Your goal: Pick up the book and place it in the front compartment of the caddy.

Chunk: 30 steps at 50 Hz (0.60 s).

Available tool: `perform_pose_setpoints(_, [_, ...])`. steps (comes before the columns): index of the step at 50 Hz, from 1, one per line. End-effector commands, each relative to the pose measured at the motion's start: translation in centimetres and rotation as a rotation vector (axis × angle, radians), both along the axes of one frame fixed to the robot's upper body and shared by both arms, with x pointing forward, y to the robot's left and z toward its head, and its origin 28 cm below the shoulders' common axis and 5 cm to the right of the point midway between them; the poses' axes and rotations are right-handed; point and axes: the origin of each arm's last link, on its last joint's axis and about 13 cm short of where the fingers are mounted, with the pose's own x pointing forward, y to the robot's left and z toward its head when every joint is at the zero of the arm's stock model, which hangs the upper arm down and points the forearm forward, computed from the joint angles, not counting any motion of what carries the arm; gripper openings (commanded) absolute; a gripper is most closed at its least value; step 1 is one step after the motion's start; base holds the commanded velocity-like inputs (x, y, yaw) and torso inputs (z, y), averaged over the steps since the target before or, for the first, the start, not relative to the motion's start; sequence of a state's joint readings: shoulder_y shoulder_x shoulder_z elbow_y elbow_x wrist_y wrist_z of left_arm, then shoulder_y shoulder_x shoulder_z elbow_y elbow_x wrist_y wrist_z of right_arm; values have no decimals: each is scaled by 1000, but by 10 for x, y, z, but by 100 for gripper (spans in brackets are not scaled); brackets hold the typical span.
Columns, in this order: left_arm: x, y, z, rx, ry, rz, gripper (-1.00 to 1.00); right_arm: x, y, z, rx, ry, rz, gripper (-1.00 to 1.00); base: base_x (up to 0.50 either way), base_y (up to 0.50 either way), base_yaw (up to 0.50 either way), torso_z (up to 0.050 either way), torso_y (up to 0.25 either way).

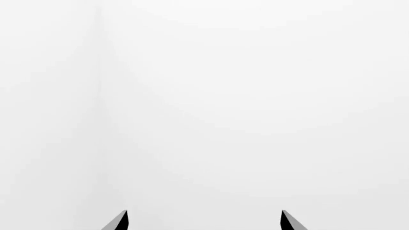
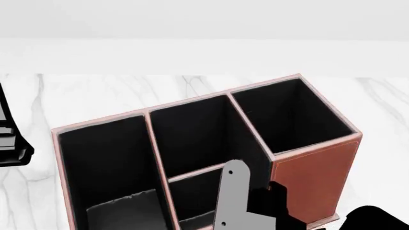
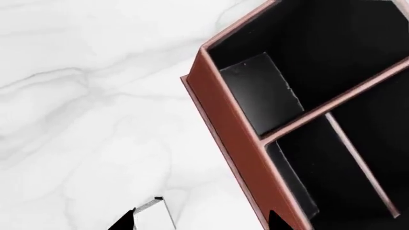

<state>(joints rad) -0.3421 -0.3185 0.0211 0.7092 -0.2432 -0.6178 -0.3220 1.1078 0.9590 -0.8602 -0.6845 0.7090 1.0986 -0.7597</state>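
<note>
Since what may be the thin black book (image 3: 290, 184) already leans inside the reddish-brown leather-look caddy (image 2: 316, 167), left fingers (image 1: 118, 223) and right fingers (image 3: 126, 223) apart and empty, we should next check its cell.

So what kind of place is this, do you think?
Probably a simulated desk or countertop rather than a real room: a white marble-veined surface, a plain pale wall behind, and one reddish-brown leather-look caddy with black-lined cells standing on it. Nothing else marks the room.

Leather-look box on marble-look stone

The caddy (image 2: 313, 167) shows matt reddish-brown leather-look walls, pale rims and dull black lining; the worktop (image 3: 83, 96) is smooth white, grey-veined marble.
</note>
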Motion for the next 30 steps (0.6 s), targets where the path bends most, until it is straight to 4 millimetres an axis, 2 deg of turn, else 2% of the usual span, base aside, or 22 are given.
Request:
perform_pose_setpoints(1, [-1,2,0,-13,-7,-1,100,-2,4,-4,5,13,27,100,0,0,0,0,0])
perform_pose_setpoints(15, [-1,3,2,-14,-8,3,100,-2,4,-14,-15,47,27,100,0,0,0,0,0])
perform_pose_setpoints(30, [-1,3,1,-16,-8,6,100,-12,-4,-22,-38,82,-1,100,0,0,0,0,0])
